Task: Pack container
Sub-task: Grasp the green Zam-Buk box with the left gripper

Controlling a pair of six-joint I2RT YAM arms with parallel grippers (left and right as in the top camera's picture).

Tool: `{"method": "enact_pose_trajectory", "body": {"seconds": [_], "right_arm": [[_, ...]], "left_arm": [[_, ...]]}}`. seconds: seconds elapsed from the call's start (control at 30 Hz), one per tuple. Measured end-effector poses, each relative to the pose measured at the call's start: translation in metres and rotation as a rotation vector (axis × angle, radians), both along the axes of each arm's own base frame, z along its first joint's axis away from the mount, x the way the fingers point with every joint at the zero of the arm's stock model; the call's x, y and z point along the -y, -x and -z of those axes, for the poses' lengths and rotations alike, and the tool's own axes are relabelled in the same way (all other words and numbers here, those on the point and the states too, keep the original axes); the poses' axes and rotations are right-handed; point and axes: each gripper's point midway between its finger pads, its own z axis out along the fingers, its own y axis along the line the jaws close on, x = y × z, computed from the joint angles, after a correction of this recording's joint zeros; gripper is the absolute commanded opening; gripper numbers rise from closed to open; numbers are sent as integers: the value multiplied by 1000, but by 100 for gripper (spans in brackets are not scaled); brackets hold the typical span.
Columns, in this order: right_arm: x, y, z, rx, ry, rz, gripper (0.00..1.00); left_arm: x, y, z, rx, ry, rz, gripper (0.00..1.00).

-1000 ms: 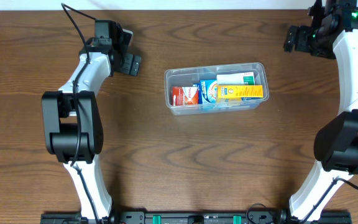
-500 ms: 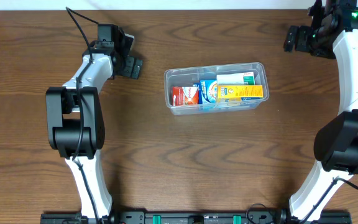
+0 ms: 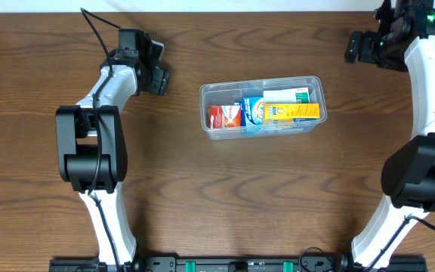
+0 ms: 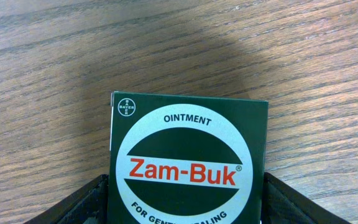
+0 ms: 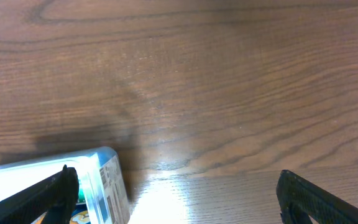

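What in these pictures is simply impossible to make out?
- Left wrist view: the lower part of the Zam-Buk ointment box is cut off by the bottom edge. Whether the fingers touch it is unclear.
- Overhead: that box cannot be picked out beneath the left hand. Print on the small boxes in the container is too small.
- Right wrist view: only one container corner shows, the rest is cut off by the edge.

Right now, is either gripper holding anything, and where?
Left gripper brackets the green Zam-Buk box by its two side edges; a firm grip cannot be told. Right gripper is open, empty.
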Motion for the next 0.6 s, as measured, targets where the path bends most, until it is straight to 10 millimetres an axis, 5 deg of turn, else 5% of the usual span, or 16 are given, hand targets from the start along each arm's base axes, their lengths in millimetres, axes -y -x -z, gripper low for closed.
{"method": "enact_pose_trajectory", "body": {"seconds": [0.37, 0.6], "right_arm": [[0, 0, 0, 0, 0, 0, 99], [0, 0, 0, 0, 0, 0, 99]], "left_arm": [[2, 1, -9, -1, 69, -136, 69], [2, 1, -75, 95, 133, -224, 69]]}}
